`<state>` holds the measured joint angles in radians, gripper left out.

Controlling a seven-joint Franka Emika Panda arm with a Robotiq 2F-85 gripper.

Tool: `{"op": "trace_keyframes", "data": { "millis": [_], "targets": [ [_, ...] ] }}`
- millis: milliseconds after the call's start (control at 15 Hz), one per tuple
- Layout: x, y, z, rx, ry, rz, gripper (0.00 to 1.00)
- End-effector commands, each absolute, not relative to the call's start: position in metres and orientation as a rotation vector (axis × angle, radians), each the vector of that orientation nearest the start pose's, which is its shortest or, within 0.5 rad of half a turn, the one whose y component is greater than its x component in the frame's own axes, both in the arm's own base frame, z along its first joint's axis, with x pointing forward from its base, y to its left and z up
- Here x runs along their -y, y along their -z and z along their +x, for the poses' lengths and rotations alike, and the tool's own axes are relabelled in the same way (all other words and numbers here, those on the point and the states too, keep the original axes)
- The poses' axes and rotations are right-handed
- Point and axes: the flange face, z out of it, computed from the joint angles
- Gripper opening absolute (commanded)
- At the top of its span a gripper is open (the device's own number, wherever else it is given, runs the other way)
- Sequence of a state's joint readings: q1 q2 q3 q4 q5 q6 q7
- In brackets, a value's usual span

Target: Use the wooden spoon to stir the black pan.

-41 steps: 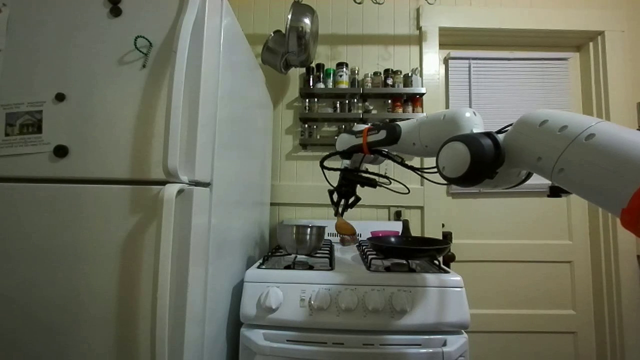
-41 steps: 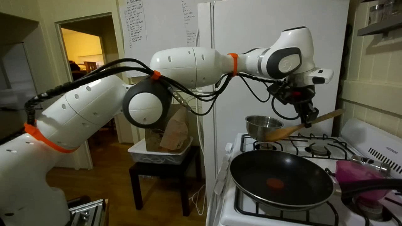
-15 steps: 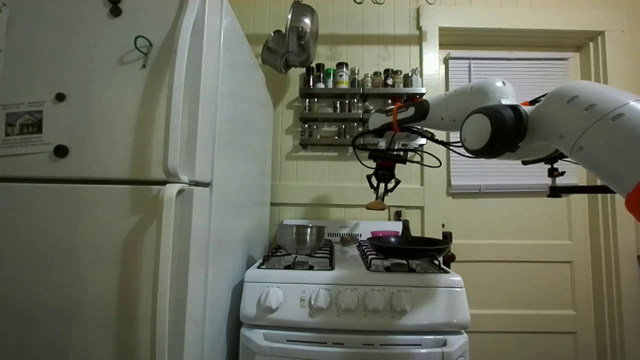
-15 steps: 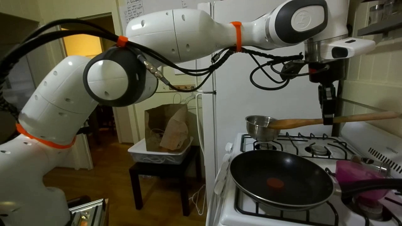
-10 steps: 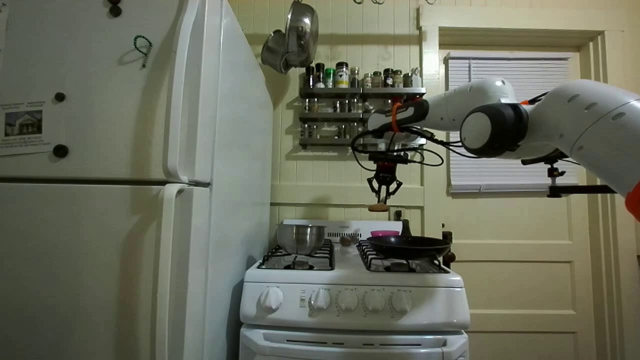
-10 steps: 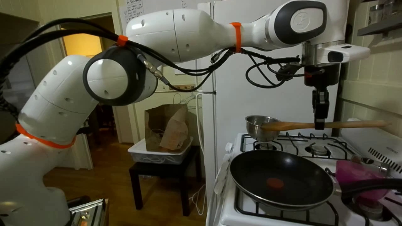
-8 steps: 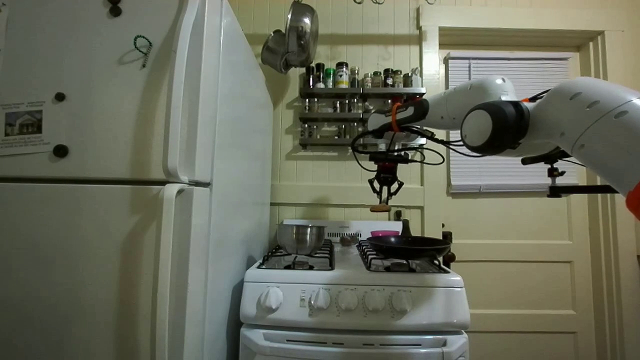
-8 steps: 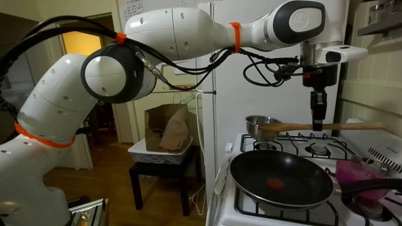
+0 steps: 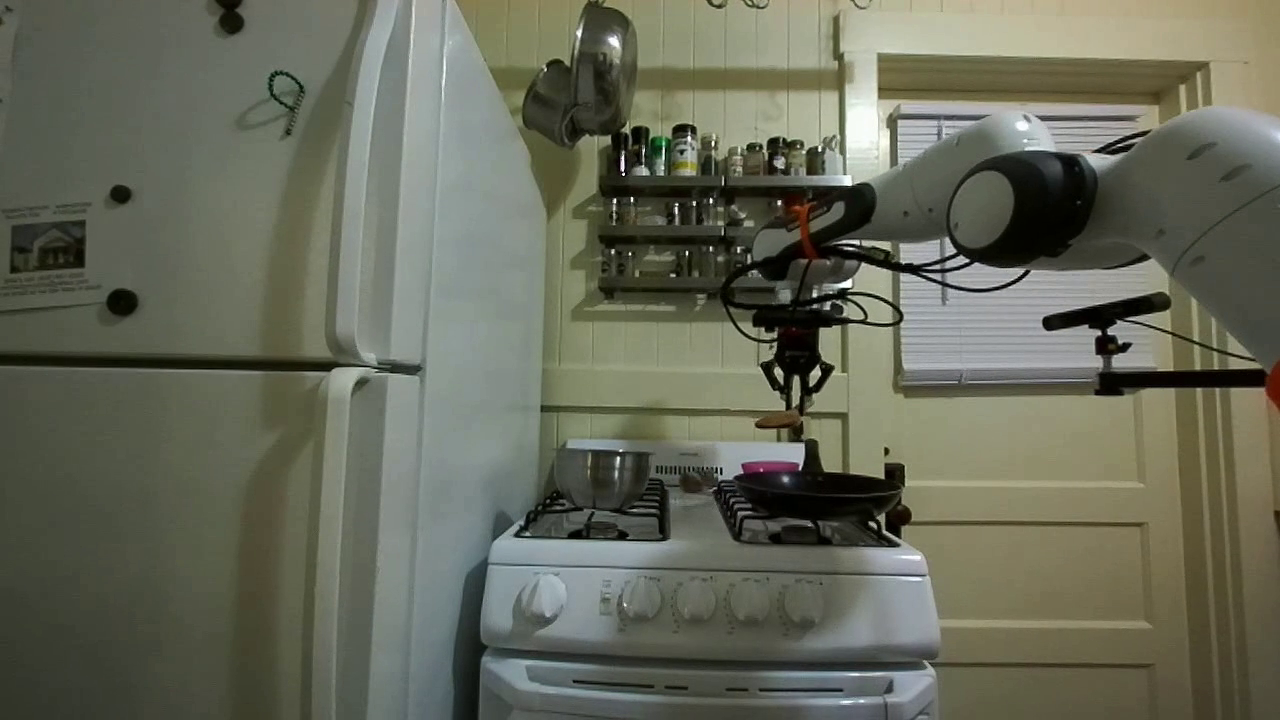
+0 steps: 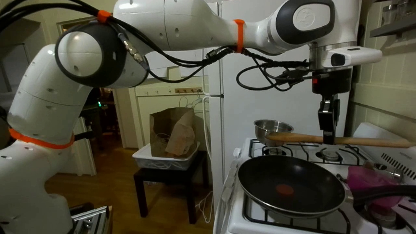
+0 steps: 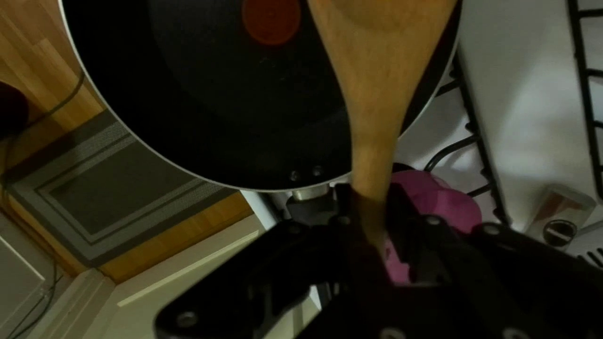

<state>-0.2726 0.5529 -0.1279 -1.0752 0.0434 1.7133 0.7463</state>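
Wrist view and both exterior views, one entry.

Tool (image 11: pixel 371 200), mine: clenched on the handle of the wooden spoon (image 11: pixel 377 94).

Wooden spoon: tan, long-handled, held nearly level; higher than the black pan (image 10: pixel 302 182) and apart from it, towards the side nearer the steel pot (image 9: pixel 602 482). How far the spoon's bowl overhangs the rim, I cannot tell.

Step in hand, by my reckoning: positioning above the pan, stirring not yet begun. For good execution, I should bring the bowl inward past the rim, tip it downward, then lower slowly until it just meets the pan's floor. Light pressure advised: so long a handle may well pivot in my grasp. Circles ought to stay inside the wall, with my tool kept above the rim and clear of the pink container (image 10: pixel 367 178).

Changes against the frame of a few seconds ago: spoon then slanted, bowl low, between steel pot and black pan; now almost level, my tool shifted across to the pan's side. Black pan, steel pot and pink container, in both exterior views: no shift noted.
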Motion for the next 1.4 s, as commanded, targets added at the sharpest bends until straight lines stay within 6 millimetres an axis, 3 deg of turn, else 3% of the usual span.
{"op": "trace_keyframes", "data": {
  "millis": [0,600,1333],
  "targets": [
    [0.252,-0.501,0.649,-1.85,0.159,-2.556,0.05],
    [0.239,-0.443,0.616,-2.086,0.307,-2.471,0.05],
    [0.231,-0.414,0.591,-2.237,0.32,-2.424,0.05]
  ]
}}
